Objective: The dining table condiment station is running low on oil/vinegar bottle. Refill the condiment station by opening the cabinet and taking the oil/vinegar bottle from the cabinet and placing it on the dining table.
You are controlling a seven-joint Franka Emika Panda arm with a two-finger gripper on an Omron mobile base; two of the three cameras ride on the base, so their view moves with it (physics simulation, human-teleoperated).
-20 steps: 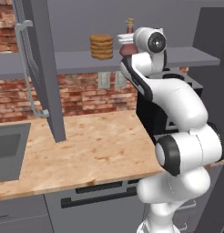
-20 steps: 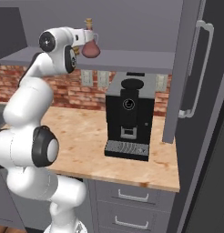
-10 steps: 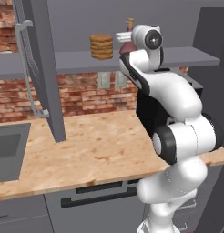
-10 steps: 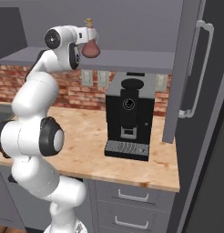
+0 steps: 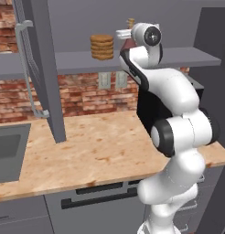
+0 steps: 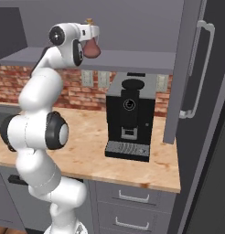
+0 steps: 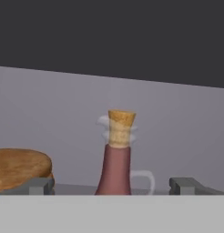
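The oil/vinegar bottle (image 7: 116,157) is seen in the hand view standing upright on the cabinet (image 5: 41,68) shelf, centred between the fingers (image 7: 41,185), which are spread wide apart and grip nothing. A stack of round brown items (image 5: 102,46) is recorded to its left on the shelf. In the right base view a coffee machine (image 6: 131,119) is shown on the tabletop (image 6: 91,137), and the bottle's round body is seen just beyond the hand.
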